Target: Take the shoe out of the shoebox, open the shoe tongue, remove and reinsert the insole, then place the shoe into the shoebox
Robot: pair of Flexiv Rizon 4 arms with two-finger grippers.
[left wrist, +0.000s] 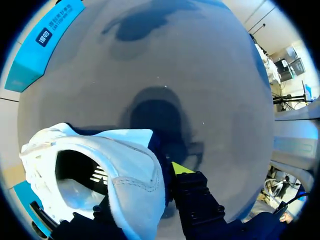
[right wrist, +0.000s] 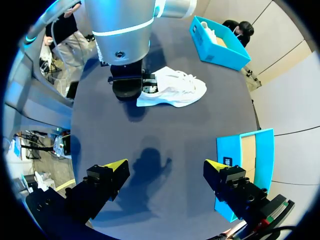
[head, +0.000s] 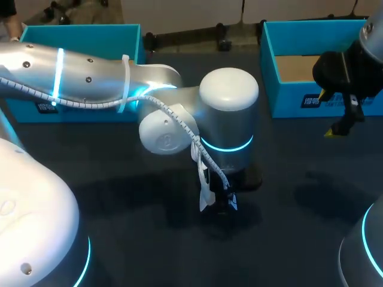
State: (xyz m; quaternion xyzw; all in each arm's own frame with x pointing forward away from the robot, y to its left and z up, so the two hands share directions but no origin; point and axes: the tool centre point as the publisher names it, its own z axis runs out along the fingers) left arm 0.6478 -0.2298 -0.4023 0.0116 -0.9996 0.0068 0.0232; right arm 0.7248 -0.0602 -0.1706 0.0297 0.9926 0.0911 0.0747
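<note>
A white shoe (right wrist: 175,87) stands upright on the dark table, its opening facing my left wrist camera. My left gripper (left wrist: 145,187) stands at the shoe's (left wrist: 125,165) heel end, shut on the heel collar: one yellow-tipped finger (left wrist: 181,167) presses the outside and the other sits inside the opening. In the head view my left arm (head: 227,113) covers the shoe, and only a white sliver (head: 205,194) shows under the wrist. My right gripper (right wrist: 166,167) hangs open and empty above the table, well short of the shoe and near the right box (head: 287,95).
Two teal shoeboxes stand at the table's far edge: the left box (head: 78,36) behind my left arm and the right one (right wrist: 245,160) beside my right gripper (head: 328,115). Bare dark table (head: 299,197) lies between the shoe and my right arm.
</note>
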